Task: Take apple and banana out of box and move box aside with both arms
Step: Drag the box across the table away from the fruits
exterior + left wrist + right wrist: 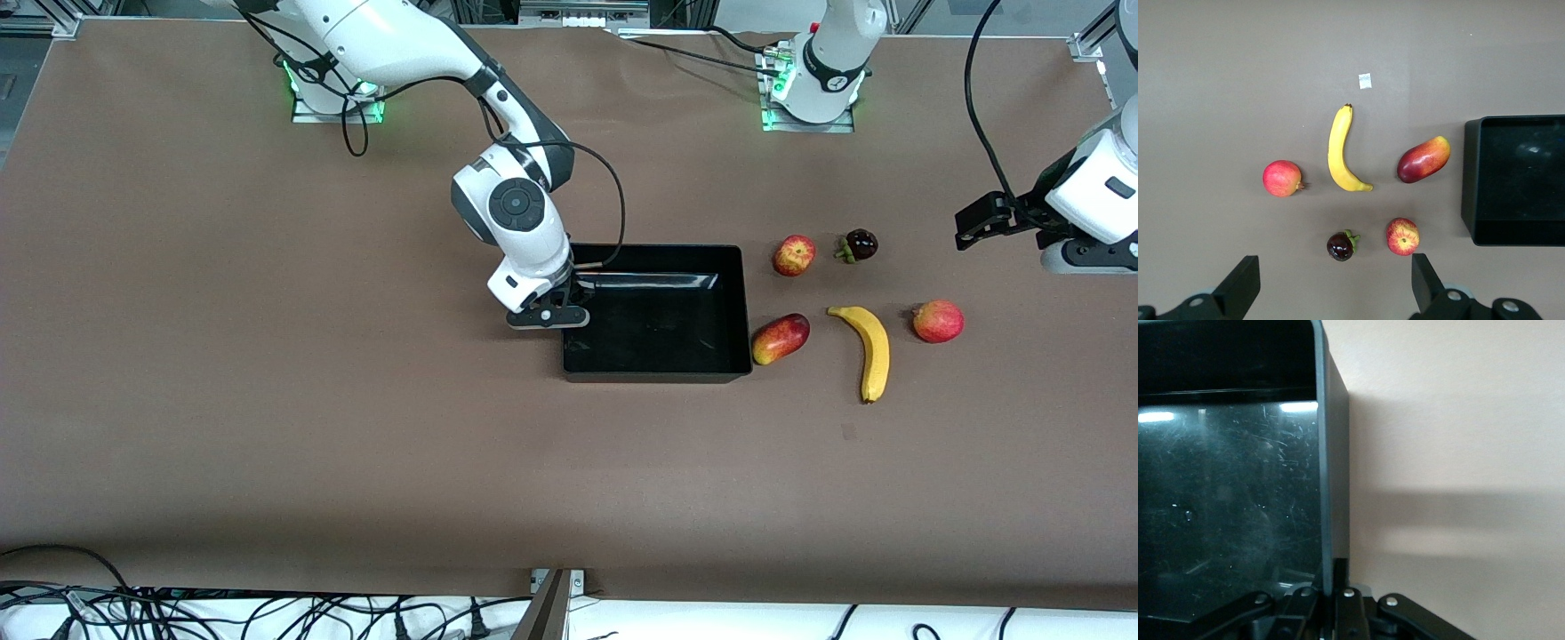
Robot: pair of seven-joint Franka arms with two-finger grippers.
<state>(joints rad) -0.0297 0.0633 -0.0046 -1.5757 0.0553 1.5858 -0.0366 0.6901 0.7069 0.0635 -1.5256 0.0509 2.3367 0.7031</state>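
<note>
The black box (658, 311) sits mid-table and holds nothing. My right gripper (569, 311) is shut on its wall at the right arm's end; in the right wrist view that wall (1335, 453) stands between the fingers of the gripper (1336, 572). The banana (873, 351) and the small red-yellow apple (794, 255) lie on the table beside the box, toward the left arm's end. My left gripper (973, 222) hangs open and empty above the table past the fruits. Its wrist view shows the banana (1340, 151), apple (1403, 236) and box (1515, 180) beyond its gripper (1333, 283).
A dark mangosteen (859, 245) lies beside the apple. A red-yellow mango (781, 339) lies close to the box wall. A round red fruit (938, 321) lies beside the banana, toward the left arm's end. Brown table surface stretches all around.
</note>
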